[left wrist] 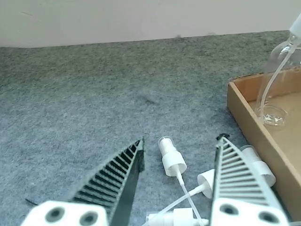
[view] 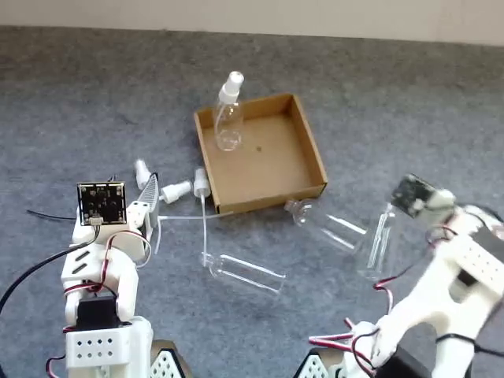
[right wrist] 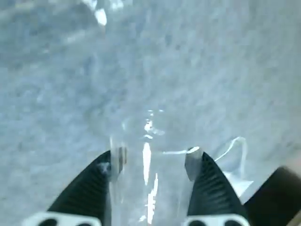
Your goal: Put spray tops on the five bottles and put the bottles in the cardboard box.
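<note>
Your left gripper (left wrist: 181,140) is hanging partly open over a spray top (left wrist: 170,157) near the box (left wrist: 244,117) wall, while your right gripper (right wrist: 154,157) is clamping a bottle (right wrist: 148,141) above open carpet (right wrist: 211,70).

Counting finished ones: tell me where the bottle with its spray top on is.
The capped bottle stands upright inside the cardboard box, at its far left corner in the high view; loose spray tops lie outside the box's left wall.
</note>
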